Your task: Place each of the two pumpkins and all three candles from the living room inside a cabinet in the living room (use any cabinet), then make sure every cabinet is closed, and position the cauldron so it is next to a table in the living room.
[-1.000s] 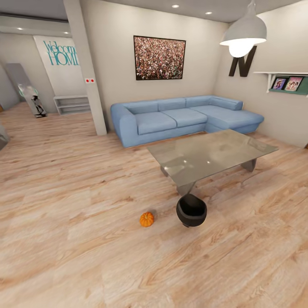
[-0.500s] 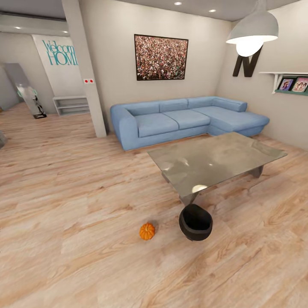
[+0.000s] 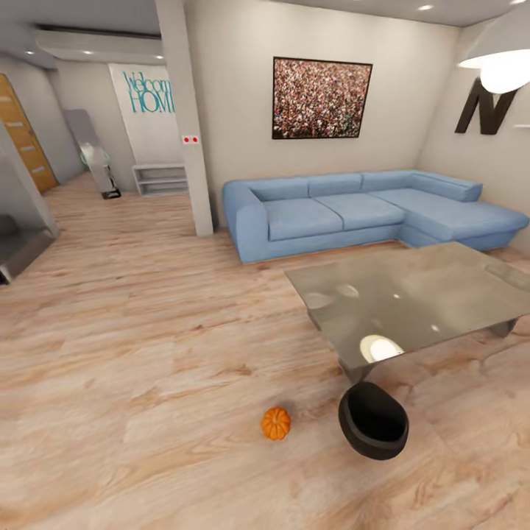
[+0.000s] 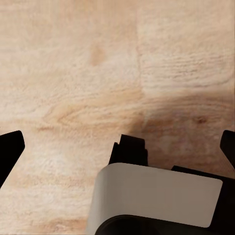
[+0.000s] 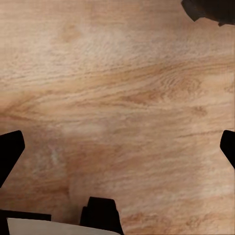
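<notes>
At about 9 o'clock in the head view a grey stepped unit [image 3: 18, 235] juts in from the edge, with an orange-brown door [image 3: 26, 136] above it toward 10 o'clock. Near 11 o'clock a "Welcome HOME" wall panel [image 3: 149, 96] hangs over a low white shelf [image 3: 160, 179], beside a pale pillar [image 3: 188, 118]. The light wood floor [image 3: 132, 346] spreads across the lower half.

At roughly 6 o'clock one small orange pumpkin [image 3: 275, 423] sits on the floor, near the black cauldron [image 3: 374, 421] but apart from it. The cauldron, upright with its wide mouth showing, rests just beside the near corner of the glass-topped coffee table [image 3: 412, 302], which lies toward 4 o'clock. Behind it a blue corner sofa [image 3: 353, 210] runs along the wall under a speckled framed picture [image 3: 322, 99] near 1 o'clock. A big black letter N [image 3: 486, 109] and a glowing pendant lamp [image 3: 504, 59] sit at 2 o'clock.

The left gripper [image 4: 117, 147] hangs over bare floorboards, its dark fingertips spread wide at the frame's sides, holding nothing. The right gripper [image 5: 117, 147] is likewise spread apart and empty above the planks.
</notes>
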{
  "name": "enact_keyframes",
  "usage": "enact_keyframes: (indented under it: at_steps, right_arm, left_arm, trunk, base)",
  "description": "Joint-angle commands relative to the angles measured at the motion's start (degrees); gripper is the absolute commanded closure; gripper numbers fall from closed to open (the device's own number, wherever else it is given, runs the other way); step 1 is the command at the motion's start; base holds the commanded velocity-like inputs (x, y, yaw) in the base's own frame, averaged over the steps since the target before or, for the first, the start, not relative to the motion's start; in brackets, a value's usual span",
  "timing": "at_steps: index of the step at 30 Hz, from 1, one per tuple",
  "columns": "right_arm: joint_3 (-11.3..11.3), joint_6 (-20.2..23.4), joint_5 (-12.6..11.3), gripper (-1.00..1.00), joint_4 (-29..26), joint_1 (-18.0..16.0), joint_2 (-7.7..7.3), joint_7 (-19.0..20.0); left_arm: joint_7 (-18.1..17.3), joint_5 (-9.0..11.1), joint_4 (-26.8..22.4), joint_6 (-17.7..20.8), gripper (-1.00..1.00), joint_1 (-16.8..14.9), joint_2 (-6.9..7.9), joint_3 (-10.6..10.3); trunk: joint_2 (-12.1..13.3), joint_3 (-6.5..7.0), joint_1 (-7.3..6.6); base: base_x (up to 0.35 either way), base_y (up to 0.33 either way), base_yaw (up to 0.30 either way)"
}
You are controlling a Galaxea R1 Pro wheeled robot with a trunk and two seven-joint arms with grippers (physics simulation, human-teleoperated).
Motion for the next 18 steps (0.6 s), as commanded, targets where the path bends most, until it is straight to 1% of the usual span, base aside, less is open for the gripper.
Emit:
enact_keyframes:
  at_steps: [1, 11, 14, 18]
  right_arm:
    - [0.0, 0.0, 0.0, -1.0, 0.0, 0.0, 0.0, 0.0]
    - [0.0, 0.0, 0.0, -1.0, 0.0, 0.0, 0.0, 0.0]
    - [0.0, 0.0, 0.0, -1.0, 0.0, 0.0, 0.0, 0.0]
    - [0.0, 0.0, 0.0, -1.0, 0.0, 0.0, -0.03, 0.0]
  left_arm:
    - [0.0, 0.0, 0.0, 0.0, -1.0, 0.0, -0.01, 0.0]
    - [0.0, 0.0, 0.0, 0.0, -1.0, 0.0, -0.01, 0.0]
    - [0.0, 0.0, 0.0, 0.0, -1.0, 0.0, -0.01, 0.0]
    - [0.0, 0.0, 0.0, 0.0, -1.0, 0.0, 0.0, 0.0]
  trunk:
    - [0.0, 0.0, 0.0]
    - [0.0, 0.0, 0.0]
    - [0.0, 0.0, 0.0]
    - [0.0, 0.0, 0.0]
  base:
    - [0.328, 0.0, 0.284]
    - [0.329, 0.0, 0.282]
    - [0.328, 0.0, 0.122]
    - [0.328, 0.0, 0.022]
